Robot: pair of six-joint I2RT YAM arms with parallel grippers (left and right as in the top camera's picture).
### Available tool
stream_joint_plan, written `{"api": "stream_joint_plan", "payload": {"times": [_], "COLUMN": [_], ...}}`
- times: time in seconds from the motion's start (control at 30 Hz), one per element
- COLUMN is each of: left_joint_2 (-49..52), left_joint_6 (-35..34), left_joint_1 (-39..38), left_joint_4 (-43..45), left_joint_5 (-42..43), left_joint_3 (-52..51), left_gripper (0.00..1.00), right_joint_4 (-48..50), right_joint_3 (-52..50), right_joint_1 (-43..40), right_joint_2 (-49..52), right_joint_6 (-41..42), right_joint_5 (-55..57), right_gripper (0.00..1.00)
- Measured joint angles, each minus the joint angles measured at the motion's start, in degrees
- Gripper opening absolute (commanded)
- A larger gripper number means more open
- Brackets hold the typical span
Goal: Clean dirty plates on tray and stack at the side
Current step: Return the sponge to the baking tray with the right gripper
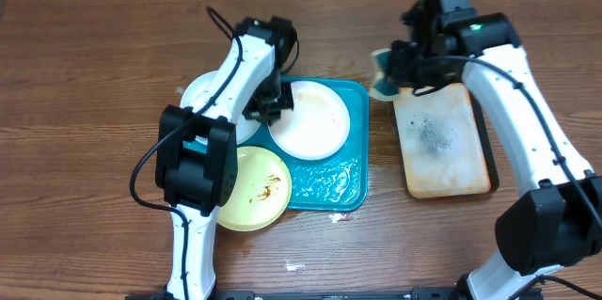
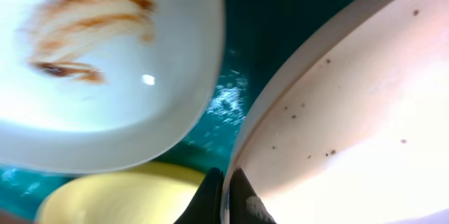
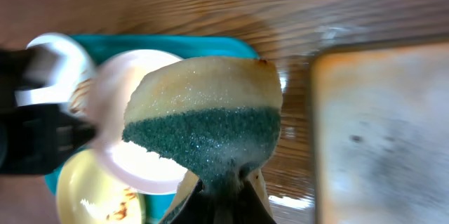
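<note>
Left gripper (image 2: 226, 192), as I view it: jaws narrow, pinching the rim of a white plate (image 1: 312, 121) held above the tray (image 1: 329, 185). A second white plate (image 2: 91, 62), smeared brown, sits beside it. The yellow plate (image 1: 252, 187) is at the tray's near-left corner. Right gripper (image 3: 224, 180): clamped on a sponge (image 3: 203, 122), near the stained tray (image 1: 442, 140).
</note>
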Motion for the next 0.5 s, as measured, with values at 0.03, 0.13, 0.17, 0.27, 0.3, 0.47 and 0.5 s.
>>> {"api": "stream_joint_plan", "payload": {"times": [0.03, 0.13, 0.17, 0.27, 0.3, 0.47, 0.5], "left_joint_2": [0.0, 0.0, 0.0, 0.0, 0.0, 0.0, 0.0], "left_joint_6": [-0.1, -0.6, -0.9, -1.9, -2.2, -3.0, -3.0], "left_joint_1": [0.0, -0.2, -0.2, -0.9, -1.2, -3.0, -3.4], "left_joint_4": [-1.6, -5.3, -6.7, -10.4, -11.0, -11.3, -11.4], "left_joint_5": [-1.2, -4.3, -5.5, -9.2, -10.1, -12.6, -12.8], "left_joint_3": [2.3, 7.6, 9.3, 13.6, 14.4, 16.5, 16.5], "left_gripper": [0.04, 0.04, 0.04, 0.04, 0.04, 0.04, 0.04], "right_joint_4": [-0.7, -2.5, -3.1, -4.3, -4.5, -4.6, -4.7], "right_joint_3": [0.0, 0.0, 0.0, 0.0, 0.0, 0.0, 0.0], "right_joint_1": [-1.1, -3.3, -3.8, -4.3, -4.3, -4.3, -4.3], "right_joint_2": [0.0, 0.0, 0.0, 0.0, 0.0, 0.0, 0.0], "right_joint_6": [0.2, 0.3, 0.4, 0.3, 0.3, 0.3, 0.3], "right_joint_5": [0.6, 2.4, 2.9, 4.2, 4.5, 5.1, 5.2], "right_gripper": [0.04, 0.04, 0.04, 0.04, 0.04, 0.04, 0.04]}}
